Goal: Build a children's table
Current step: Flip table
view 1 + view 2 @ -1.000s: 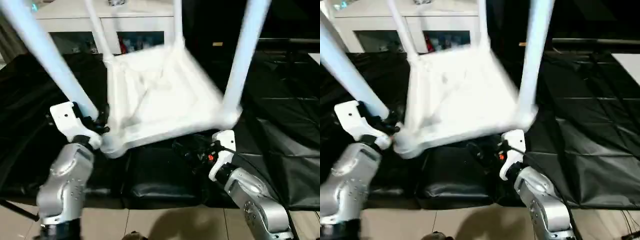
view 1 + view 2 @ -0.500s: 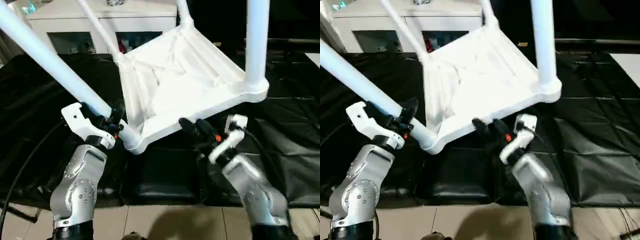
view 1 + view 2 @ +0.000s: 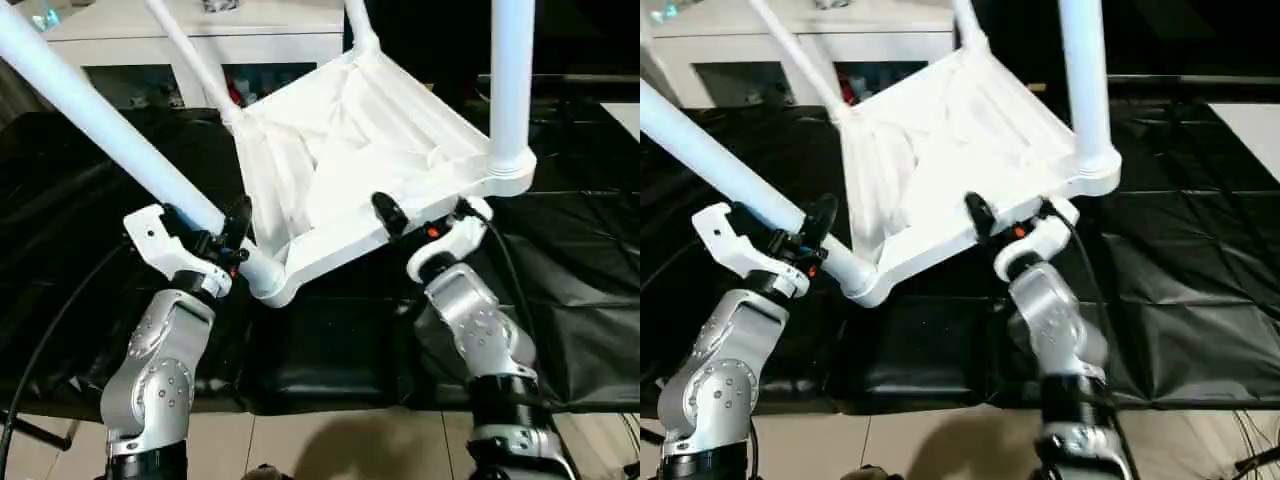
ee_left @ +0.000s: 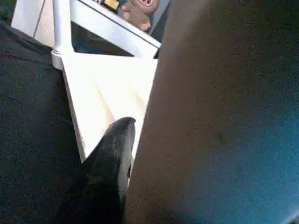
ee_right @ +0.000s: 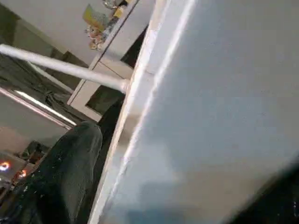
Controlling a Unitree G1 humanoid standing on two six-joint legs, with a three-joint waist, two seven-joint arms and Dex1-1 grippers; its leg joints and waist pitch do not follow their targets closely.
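Black sheeting covers the surface (image 3: pixel 580 260) across the whole foreground, creased and glossy; behind it stands a white cabinet (image 3: pixel 200 40) with glass doors, small objects visible on its shelf

Children's table (image 3: pixel 350 160) held upside down and tilted above the surface, ribbed underside facing the camera, all four legs seated in the corner sockets and pointing up and away. Near left corner sits lowest, far right corner highest

Left gripper (image 3: pixel 225 232) clamped on the near left leg (image 3: pixel 100 125) just above its socket; black fingers (image 3: pixel 238 215) wrap the tube on both sides. Left wrist view: one dark finger (image 4: pixel 114 154) pressed against the leg (image 4: pixel 219 112), with the table's underside and a far leg beyond

Right gripper (image 3: pixel 400 222) at the near edge of the tabletop, between the near left corner and the near right socket. One black finger (image 3: pixel 385 212) lies over the rim on the ribbed side; the other is hidden beneath, the fingers still open around the tabletop edge. Right wrist view: a dark finger (image 5: pixel 70 172) alongside the white panel (image 5: pixel 224 121)

Near right leg (image 3: pixel 512 80) rises almost vertical from its socket, just beside the right gripper

Silver forearms rise from the bottom edge toward the table, left (image 3: pixel 155 370) and right (image 3: pixel 475 325)
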